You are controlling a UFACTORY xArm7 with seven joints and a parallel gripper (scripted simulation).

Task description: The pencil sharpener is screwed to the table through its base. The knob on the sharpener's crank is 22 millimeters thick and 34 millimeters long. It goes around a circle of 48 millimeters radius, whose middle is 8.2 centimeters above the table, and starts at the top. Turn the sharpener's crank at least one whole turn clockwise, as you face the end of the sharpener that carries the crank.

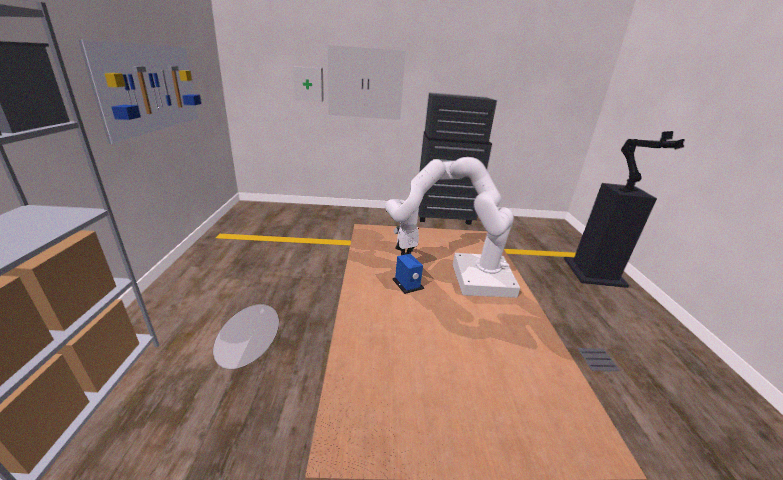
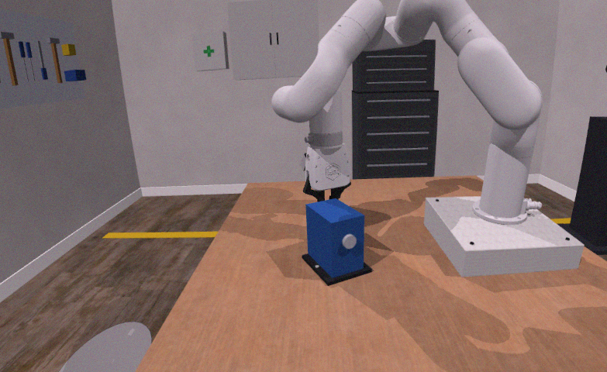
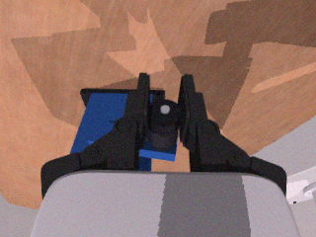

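- The gripper pinches the dark knob between its two fingers.
- The knob sits at the far end of the blue sharpener, just above its top.
- The sharpener stands on the table, left of the arm's base.

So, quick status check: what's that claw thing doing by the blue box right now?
Gripper shut on crank knob. Blue sharpener bolted to table, gripper behind its far end. Nothing seen blocking the crank's path.
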